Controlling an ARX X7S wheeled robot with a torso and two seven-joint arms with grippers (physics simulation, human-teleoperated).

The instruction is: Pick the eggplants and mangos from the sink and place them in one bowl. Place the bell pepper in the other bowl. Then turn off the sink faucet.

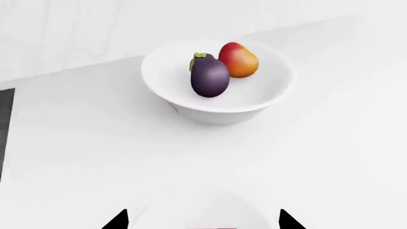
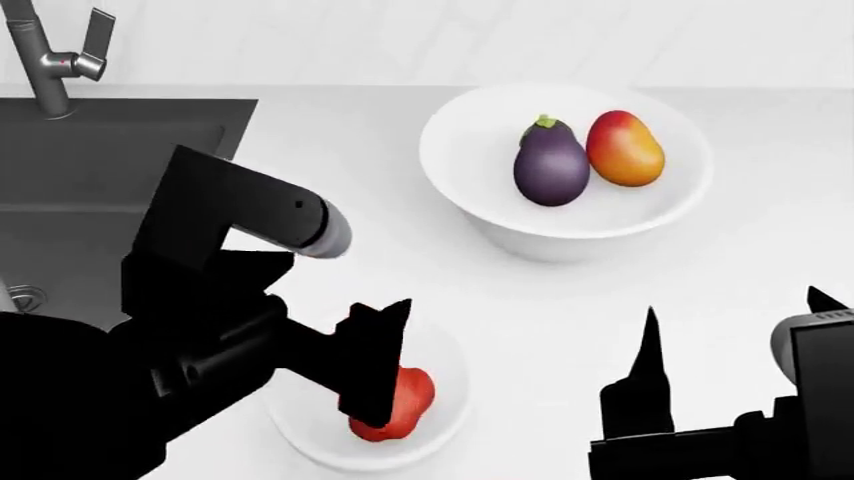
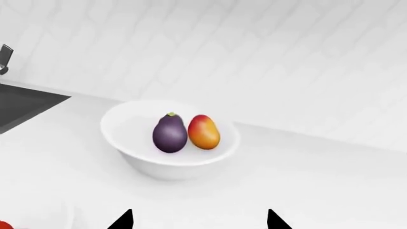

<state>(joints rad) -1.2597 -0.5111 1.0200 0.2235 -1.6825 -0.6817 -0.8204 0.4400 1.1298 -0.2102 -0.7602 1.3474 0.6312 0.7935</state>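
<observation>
The purple eggplant (image 2: pixel 550 163) and the red-orange mango (image 2: pixel 625 148) lie side by side in the far white bowl (image 2: pixel 534 240); they also show in the left wrist view, eggplant (image 1: pixel 210 76) and mango (image 1: pixel 239 59), and in the right wrist view, eggplant (image 3: pixel 169 133) and mango (image 3: pixel 203 132). The red bell pepper (image 2: pixel 407 402) lies in the near white bowl (image 2: pixel 447 425). My left gripper (image 2: pixel 384 365) hangs open just above that bowl, and holds nothing (image 1: pixel 203 220). My right gripper (image 2: pixel 731 305) is open and empty over the counter, right of the near bowl (image 3: pixel 198 220).
The dark grey sink (image 2: pixel 94 170) is at the left, with its drain (image 2: pixel 24 296) at the edge behind my left arm. The faucet (image 2: pixel 40 60) stands at the back left with its lever (image 2: pixel 94 38) raised. A white tiled wall runs behind the counter.
</observation>
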